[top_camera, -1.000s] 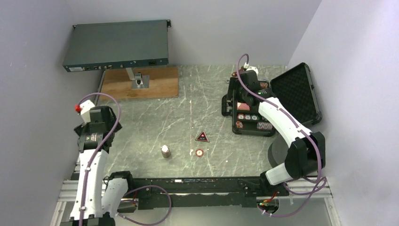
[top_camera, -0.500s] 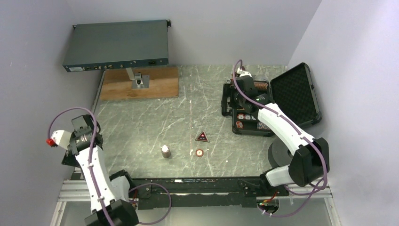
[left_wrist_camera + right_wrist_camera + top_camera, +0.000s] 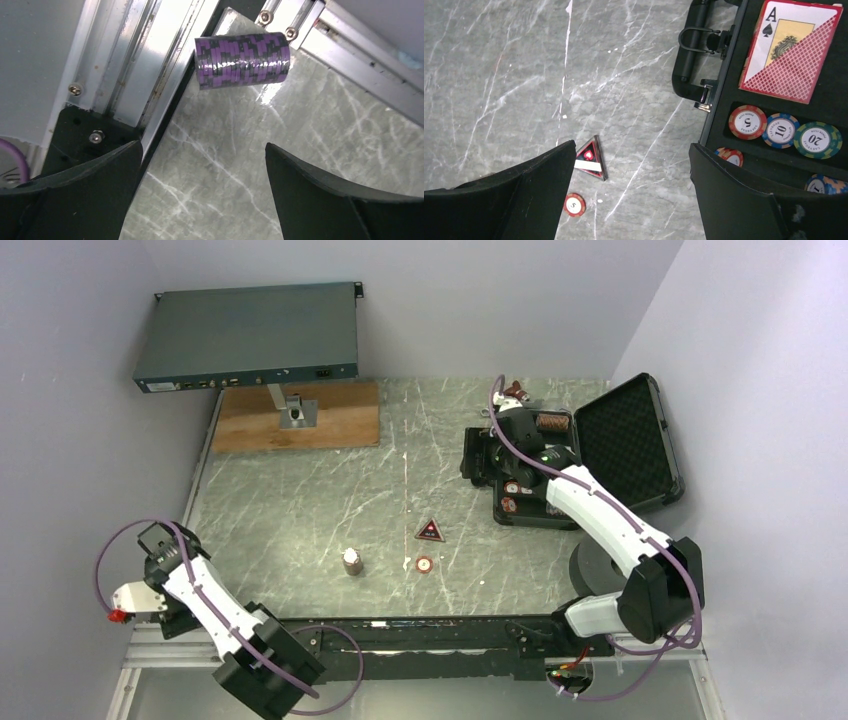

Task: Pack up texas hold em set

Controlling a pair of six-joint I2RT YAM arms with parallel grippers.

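The black case (image 3: 625,440) lies open at the right, its lid tilted back. In the right wrist view its foam tray holds a card deck (image 3: 794,50) and a row of chips (image 3: 748,121). The case handle (image 3: 696,40) faces the table's middle. My right gripper (image 3: 631,145) hangs open and holds nothing, over the table just beside the case's left edge. The red-black triangle piece (image 3: 591,158) and a single red chip (image 3: 574,204) lie below its left finger. A small chip stack (image 3: 351,561) stands left of them. My left gripper (image 3: 202,145) is open, a short way from a purple chip stack (image 3: 242,59) lying on its side.
A grey-blue rack box (image 3: 250,335) stands on a post over a wooden board (image 3: 300,425) at the far left. Aluminium rails (image 3: 125,65) meet at the table's near-left corner, right by the purple stack. Walls close in on the left, far and right sides.
My left arm has swung back from the table's left side down to the near-left corner. The right gripper has shifted a little left, off the tray toward the case's handle side.
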